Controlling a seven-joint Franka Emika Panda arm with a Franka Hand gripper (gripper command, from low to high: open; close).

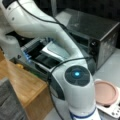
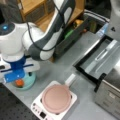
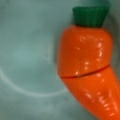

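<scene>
Toy carrot (image 3: 86,65) in teal bowl (image 3: 27,57) in wrist view and one front view; pincer state untellable

Wrist view: orange toy carrot (image 3: 86,72) with green top (image 3: 90,16) lying on pale teal dish (image 3: 27,57), tip pointing lower right, a seam crossing its middle. Gripper not showing here.

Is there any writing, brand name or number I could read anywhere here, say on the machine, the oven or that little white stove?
No text can be read in any view.
White hotplate under the pink pan: small dark control marks, too blurred to read.
Toaster oven: knobs on the front, no legible labels.
Robot arm: a glowing blue light, no lettering.
Toy carrot in the teal bowl: no writing.
The gripper shows in one front view.
</scene>
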